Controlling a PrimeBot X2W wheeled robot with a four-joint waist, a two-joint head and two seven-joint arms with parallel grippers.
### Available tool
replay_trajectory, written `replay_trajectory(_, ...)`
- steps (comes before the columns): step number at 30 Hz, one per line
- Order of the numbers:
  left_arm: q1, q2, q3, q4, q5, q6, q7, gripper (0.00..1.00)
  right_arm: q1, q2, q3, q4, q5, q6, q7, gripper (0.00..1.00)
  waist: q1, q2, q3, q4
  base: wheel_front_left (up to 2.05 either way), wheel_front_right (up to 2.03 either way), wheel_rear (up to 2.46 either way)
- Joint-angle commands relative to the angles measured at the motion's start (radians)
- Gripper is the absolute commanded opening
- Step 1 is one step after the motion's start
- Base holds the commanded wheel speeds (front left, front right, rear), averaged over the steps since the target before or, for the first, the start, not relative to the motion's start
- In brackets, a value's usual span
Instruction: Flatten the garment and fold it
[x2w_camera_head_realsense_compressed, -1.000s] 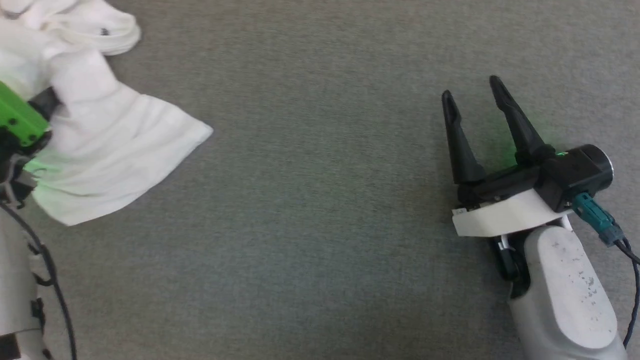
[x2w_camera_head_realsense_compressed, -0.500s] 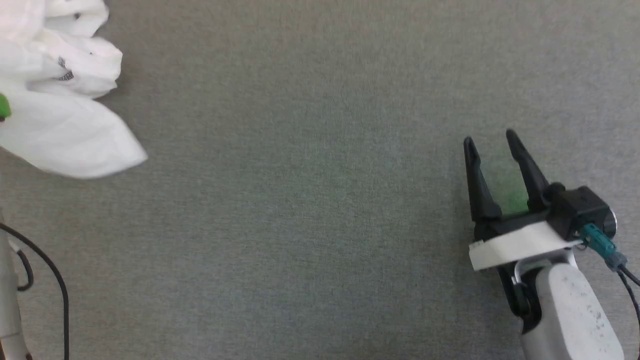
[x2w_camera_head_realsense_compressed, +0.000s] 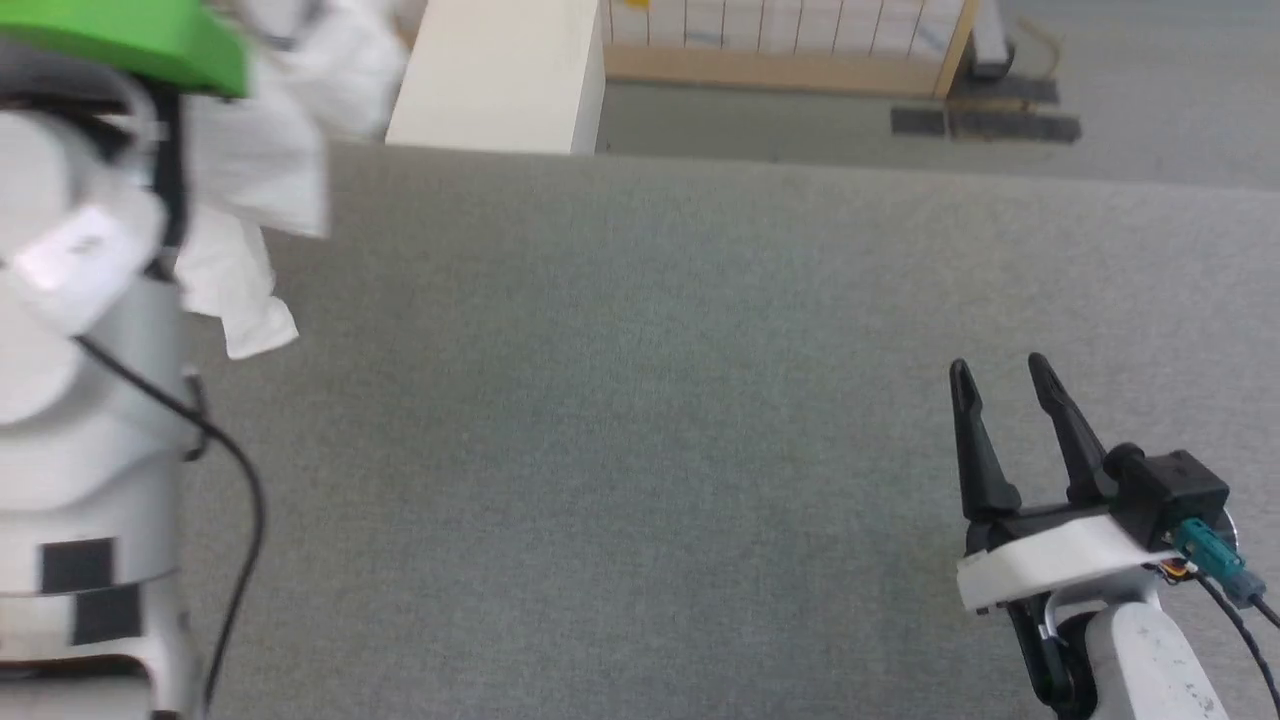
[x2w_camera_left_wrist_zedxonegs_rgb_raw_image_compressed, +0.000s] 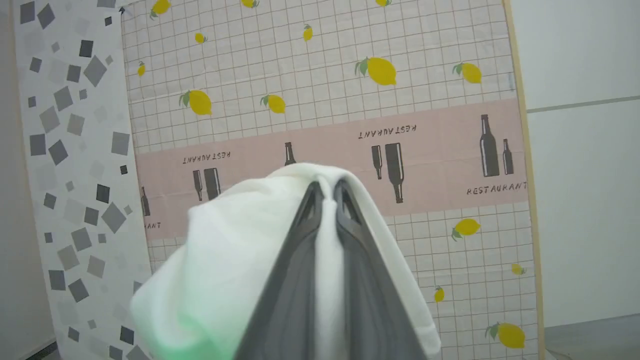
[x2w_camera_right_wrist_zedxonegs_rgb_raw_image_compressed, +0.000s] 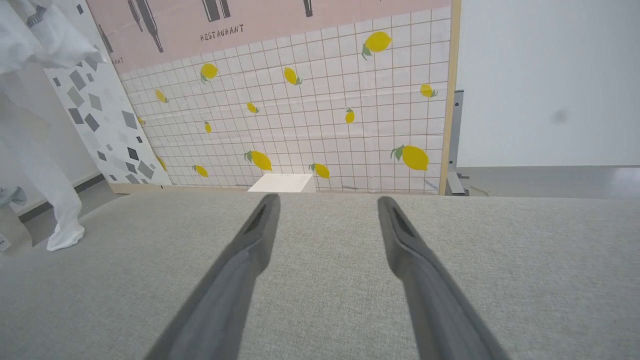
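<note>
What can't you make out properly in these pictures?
- Garment, head view: blurred; upper part hidden behind the robot's left arm and cut by the top edge.
- Left claw, left wrist view: fabric drapes over it; the rest falls past the bottom edge.
- White box, head view: far end cut by the top edge.

Grey fabric surface (x2w_camera_head_realsense_compressed: 640, 400), lemon-print panel (x2w_camera_right_wrist_zedxonegs_rgb_raw_image_compressed: 325, 100), white wall (x2w_camera_right_wrist_zedxonegs_rgb_raw_image_compressed: 550, 75), white box (x2w_camera_head_realsense_compressed: 500, 70)

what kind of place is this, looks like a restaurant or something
Probably a staged robot test room, not a real restaurant: a framed lemon-print backdrop lettered RESTAURANT stands beside a grey-squares panel, behind a broad grey fabric work surface.
</note>
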Motion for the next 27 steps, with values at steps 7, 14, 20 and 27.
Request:
replay_trajectory(7,-0.003,-0.144,-0.141,-0.032,-0.040,-0.045,0.054,0.00,0.039,-0.001,-0.014,-0.005,-0.002,-0.002,-0.005,1.00,0.0001,0.0000,-0.093,-0.140,0.00,0.00,0.00)
replay_trajectory(14,0.164,-0.261,-0.281,0.082,-0.167,-0.061,0.094,0.00,0.041,-0.001,-0.018,-0.005,-0.013,-0.002,-0.005,1.00,0.0001,0.0000,-0.063,-0.246,0.00,0.00,0.00)
replay_trajectory(20,0.303,-0.272,-0.442,0.302,-0.230,-0.070,0.281,0.00,0.031,-0.001,-0.001,-0.008,-0.013,-0.002,-0.005,1.00,0.0001,0.0000,-0.043,-0.292,0.00,0.00,0.00)
replay_trajectory(27,0.378,-0.274,-0.523,0.433,-0.321,-0.075,0.414,1.00,0.033,-0.001,-0.001,-0.002,-0.016,-0.002,-0.005,1.00,0.0001,0.0000,-0.035,-0.305,0.00,0.00,0.00)
